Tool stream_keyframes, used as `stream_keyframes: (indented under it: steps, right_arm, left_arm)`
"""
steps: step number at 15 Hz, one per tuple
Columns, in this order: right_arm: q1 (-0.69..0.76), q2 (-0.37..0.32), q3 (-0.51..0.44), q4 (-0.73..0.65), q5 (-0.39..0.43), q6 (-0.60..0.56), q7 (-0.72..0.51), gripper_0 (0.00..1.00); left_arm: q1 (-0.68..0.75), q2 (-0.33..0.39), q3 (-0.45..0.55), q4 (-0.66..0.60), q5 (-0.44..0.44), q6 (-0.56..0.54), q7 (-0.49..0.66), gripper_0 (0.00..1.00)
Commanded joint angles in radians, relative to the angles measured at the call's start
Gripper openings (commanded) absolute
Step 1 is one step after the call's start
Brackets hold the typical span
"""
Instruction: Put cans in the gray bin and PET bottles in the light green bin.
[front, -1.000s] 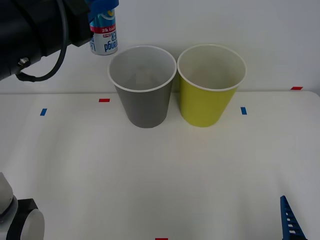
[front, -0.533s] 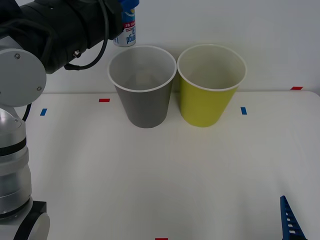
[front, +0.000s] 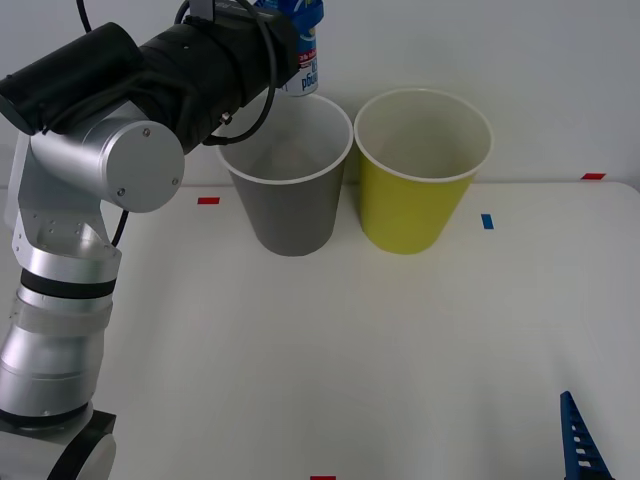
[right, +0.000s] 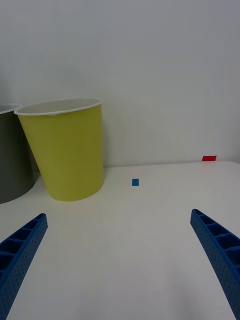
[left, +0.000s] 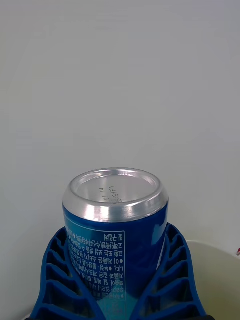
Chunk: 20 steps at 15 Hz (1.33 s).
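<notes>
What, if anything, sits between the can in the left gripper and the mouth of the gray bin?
Nothing visible does. The left gripper holds the can in the air above the back rim of the gray bin, whose mouth is open. The light green bin stands beside it, off that path. The right gripper waits open, low near the table's front.

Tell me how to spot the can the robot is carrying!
Find the two tall bins at the back of the white table. Above the gray bin, the one left of the light green bin, the left hand grips the can. It is small, blue and shiny silver at the end, tinier than either bin.
</notes>
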<state>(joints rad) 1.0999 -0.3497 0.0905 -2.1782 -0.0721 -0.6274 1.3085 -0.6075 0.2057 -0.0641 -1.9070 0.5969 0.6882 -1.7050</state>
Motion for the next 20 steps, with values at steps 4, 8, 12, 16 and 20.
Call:
stream_keyframes:
  steps: [4,8,12,16,20]
  right_arm:
    - [0.0,0.0,0.0,0.0,0.0,0.0,0.0,1.0]
    - [0.0,0.0,0.0,0.0,0.0,0.0,0.0,1.0]
    - [0.0,0.0,0.0,0.0,0.0,0.0,0.0,1.0]
    - [0.0,0.0,0.0,0.0,0.0,0.0,0.0,1.0]
    - [0.0,0.0,0.0,0.0,0.0,0.0,0.0,1.0]
  left_arm:
    - [0.0,-0.008,-0.016,0.077,-0.032,-0.062,-0.021,0.0]
    - [0.0,-0.009,-0.017,0.091,-0.092,-0.091,-0.016,0.0]
    - [0.002,-0.016,-0.017,0.103,-0.092,-0.091,-0.019,0.73]
    - [0.0,-0.008,-0.017,0.105,-0.092,-0.091,-0.01,1.0]
    - [0.002,0.0,-0.017,0.103,-0.08,-0.099,-0.008,1.0]
